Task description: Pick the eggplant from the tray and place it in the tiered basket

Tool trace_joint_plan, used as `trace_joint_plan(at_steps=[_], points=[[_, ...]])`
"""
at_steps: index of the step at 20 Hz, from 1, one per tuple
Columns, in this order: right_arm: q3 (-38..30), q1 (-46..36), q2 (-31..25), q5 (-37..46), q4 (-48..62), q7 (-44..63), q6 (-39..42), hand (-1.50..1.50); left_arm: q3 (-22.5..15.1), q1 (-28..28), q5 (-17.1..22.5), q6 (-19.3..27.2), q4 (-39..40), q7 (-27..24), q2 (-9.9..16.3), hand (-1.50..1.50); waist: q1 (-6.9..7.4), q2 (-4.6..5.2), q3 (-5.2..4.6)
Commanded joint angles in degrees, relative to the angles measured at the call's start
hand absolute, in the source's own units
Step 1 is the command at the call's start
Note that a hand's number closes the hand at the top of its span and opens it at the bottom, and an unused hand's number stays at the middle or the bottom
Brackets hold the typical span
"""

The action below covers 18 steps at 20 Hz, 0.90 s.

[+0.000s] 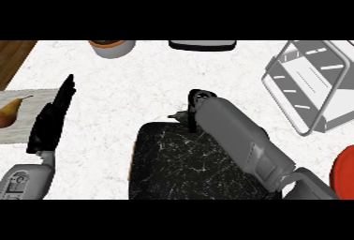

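Fingers of the black right hand are curling at the far edge of the black marbled tray, hiding the eggplant beneath if held, while the left hand is resting straight-fingered, well apart from the white wire tiered basket.

Both forearms are chunky grey shells with panel seams; left hand and right hand are plain black.
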Motion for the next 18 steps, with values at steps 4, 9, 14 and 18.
trace_joint_plan(at_steps=[4, 9, 14, 18], points=[[4.3, 0.9, 0.6, 0.9, -3.9, -1.1, 2.1, 1.5, 0.3, 0.5, -1.9, 1.3, -0.1, -0.4, -1.4, 0.0, -0.74, 0.1, 0.16], [0.8, 0.8, 0.7, -3.2, -1.9, -0.9, -4.6, 1.5, 1.3, -1.1, -0.7, -0.8, 0.2, 1.4, -0.7, 0.0, -0.37, 0.24, 0.16], [6.4, 8.5, -3.2, 5.1, -18.1, -13.0, -9.5, 1.5, 3.3, 1.6, -0.6, 0.4, 1.4, 0.3, -0.2, 0.0, -4.61, -1.05, 0.22], [10.8, 12.9, -7.7, 10.3, -30.1, -23.0, -15.9, 1.5, 4.8, 5.6, 0.2, 0.3, -0.5, 0.3, 1.0, 0.0, -6.88, -2.89, 0.41]])
